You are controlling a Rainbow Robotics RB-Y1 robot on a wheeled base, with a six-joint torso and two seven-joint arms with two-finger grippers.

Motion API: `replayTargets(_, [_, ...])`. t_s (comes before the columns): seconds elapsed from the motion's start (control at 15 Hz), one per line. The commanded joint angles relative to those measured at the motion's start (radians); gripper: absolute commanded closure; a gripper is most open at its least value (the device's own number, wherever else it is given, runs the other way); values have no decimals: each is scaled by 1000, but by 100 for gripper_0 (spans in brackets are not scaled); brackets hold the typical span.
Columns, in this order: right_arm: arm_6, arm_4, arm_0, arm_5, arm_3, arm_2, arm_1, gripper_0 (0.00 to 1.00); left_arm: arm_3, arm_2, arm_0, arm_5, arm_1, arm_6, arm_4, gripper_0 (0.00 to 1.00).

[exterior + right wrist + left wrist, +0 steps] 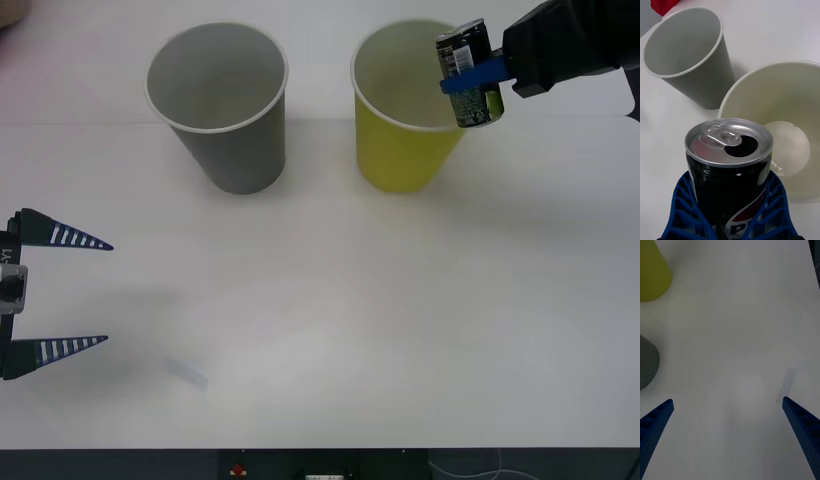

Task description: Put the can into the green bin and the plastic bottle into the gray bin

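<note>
right gripper [472, 80] pinches can [469, 74], upper right, seemingly over green bin [400, 150] rim | left gripper [85, 293] spread, lower left | gray bin [230, 130] upper left

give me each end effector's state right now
Left end effector: open, holding nothing, low at the table's left edge.
Right end effector: shut on the can, at the green bin rim.

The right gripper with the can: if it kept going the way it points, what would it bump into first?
Probably the green bin. The right gripper holds the can at that bin's rim, aimed toward its open mouth, so the can would likely meet the rim or inside wall first. The gray bin lies farther along; depth is unclear.
</note>
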Motion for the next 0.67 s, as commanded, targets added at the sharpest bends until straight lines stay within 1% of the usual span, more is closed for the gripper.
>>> replayTargets(0.07, [6,53,-139,1,168,80,67,100,0,0,0,0,0,0,0,0])
replayTargets(0.27, [58,78,-246,7,347,135,133,100,0,0,0,0,0,0,0,0])
replayTargets(0.4, [68,130,-297,6,416,161,163,100,0,0,0,0,0,0,0,0])
replayTargets(0.53, [68,153,-315,13,442,182,174,100,0,0,0,0,0,0,0,0])
replayTargets(0.67, [69,151,-315,13,442,182,174,100,0,0,0,0,0,0,0,0])
